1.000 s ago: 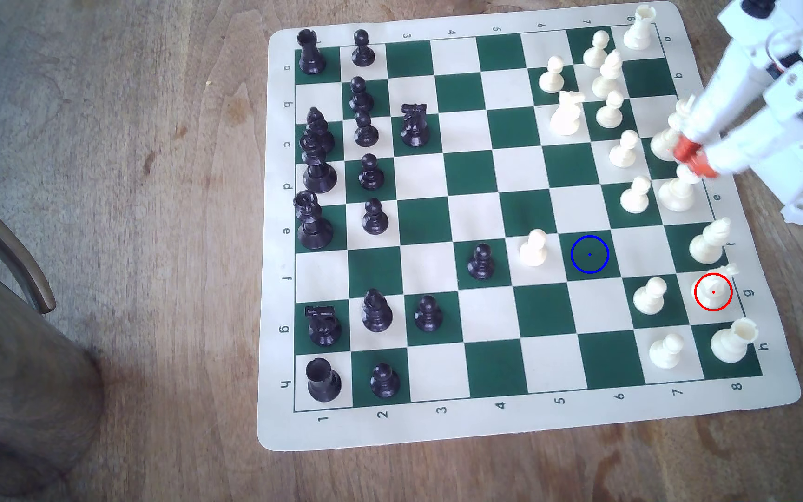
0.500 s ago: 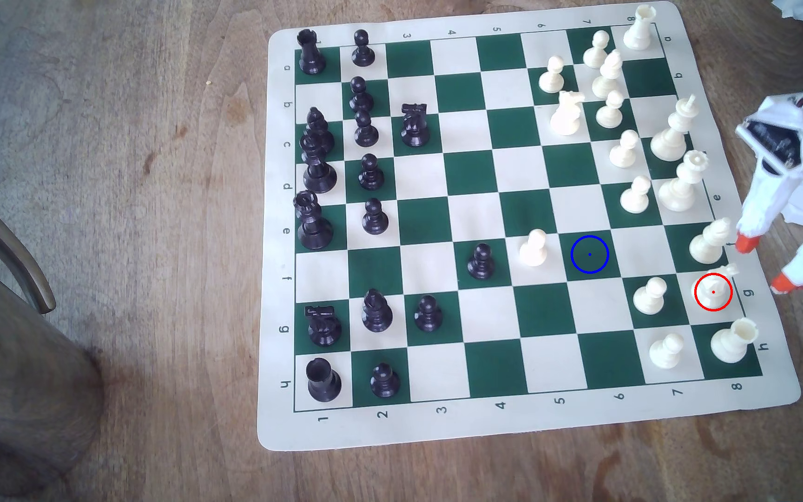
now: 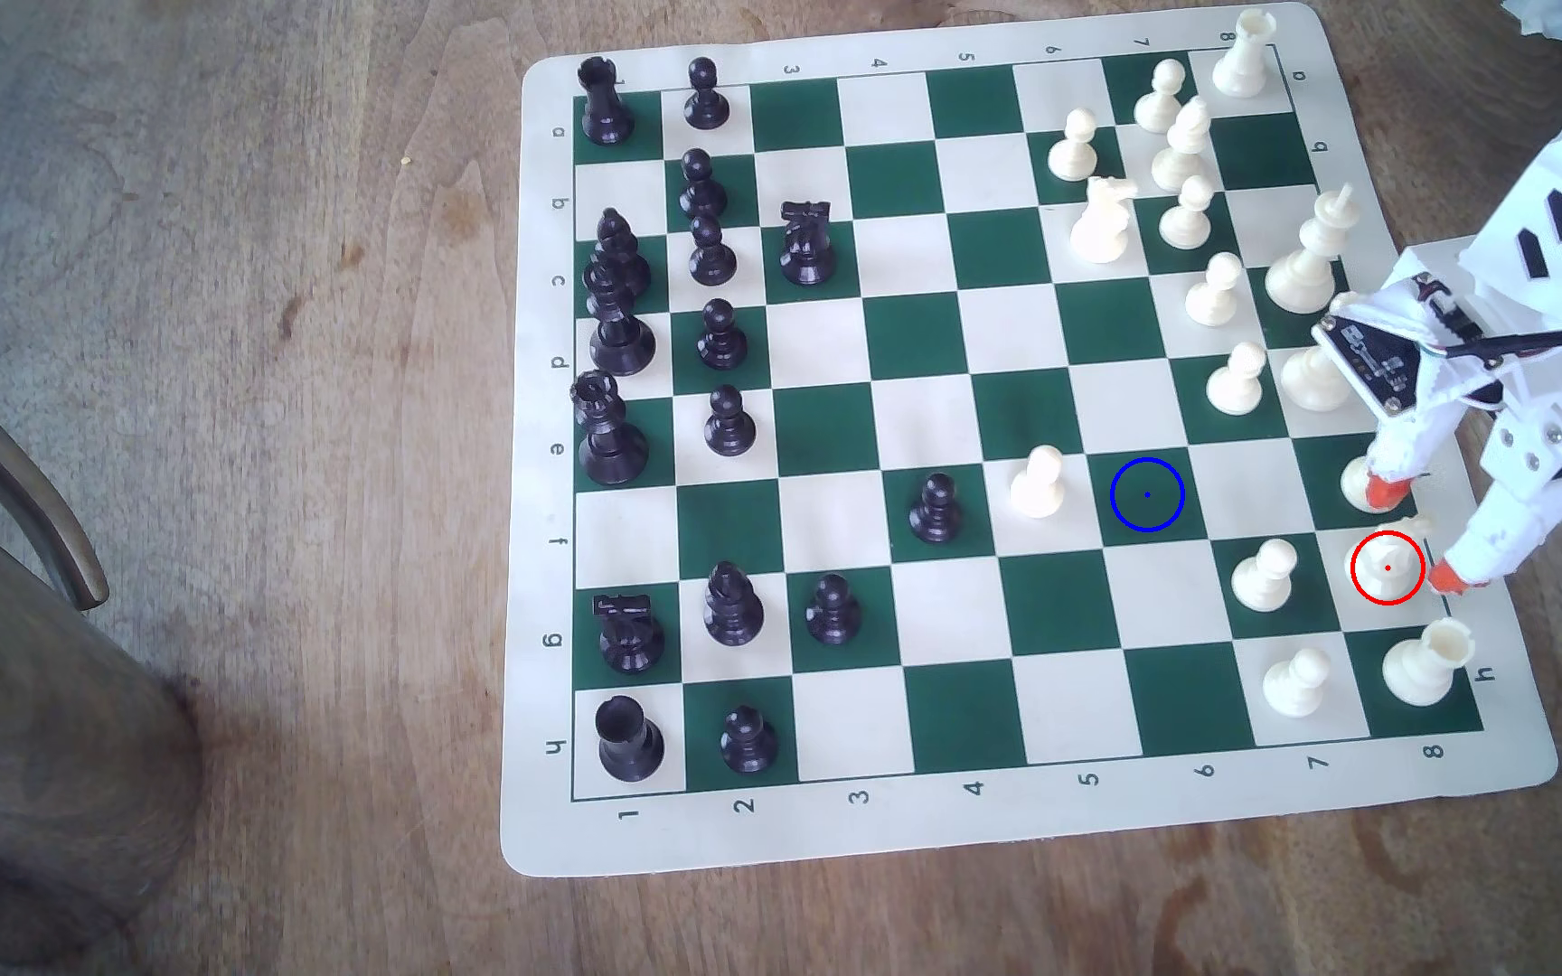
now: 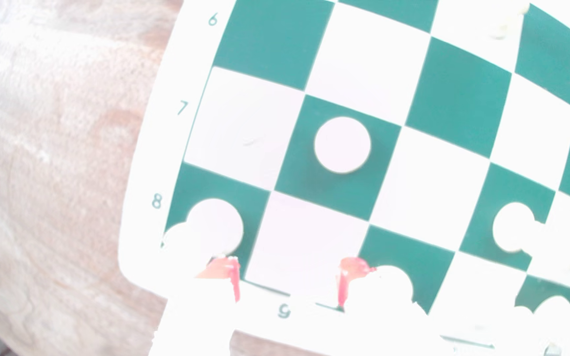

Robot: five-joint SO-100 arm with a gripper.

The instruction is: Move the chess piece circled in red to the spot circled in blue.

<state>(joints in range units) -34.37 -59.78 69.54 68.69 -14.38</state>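
The chess piece, a cream-white knight, stands inside the red ring on a light square at the board's edge, at the exterior view's right. My gripper is open and low over it. One orange fingertip is on the far side of the knight and the other is close beside its base. The spot is a bare dark green square with a blue ring, two files further left. In the washed-out wrist view my gripper frames a white square where I cannot make out the knight.
Close around the knight stand a cream pawn, a cream bishop partly behind my finger, and a cream rook. Another cream pawn stands just left of the spot. Black pieces crowd the board's left side. A dark metal cylinder stands off the mat.
The arm swung from above the king and queen to the board's right edge. It opened its fingers, then shifted left so they now flank the ringed knight.
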